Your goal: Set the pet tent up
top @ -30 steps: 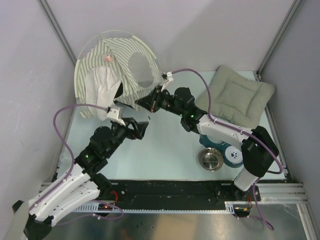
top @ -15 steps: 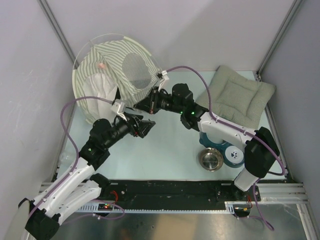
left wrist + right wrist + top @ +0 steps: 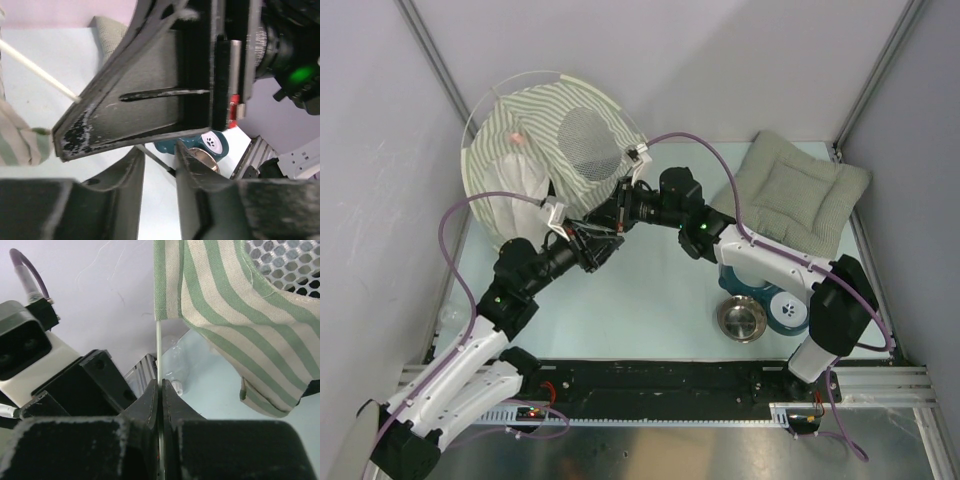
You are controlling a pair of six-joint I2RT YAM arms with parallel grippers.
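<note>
Both outstretched toward pet tent (image 3: 535, 120): right tool (image 3: 161, 390) tight on pole (image 3: 158, 350), left tool (image 3: 160, 151) apart.

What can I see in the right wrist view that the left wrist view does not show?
Only the right wrist view: the mesh window and the right hand shut on the thin white pole. Only the left wrist view: the teal bowl, the steel bowl, a cushion corner and the left hand, fingers parted. Both: the pole and striped pet tent fabric.
</note>
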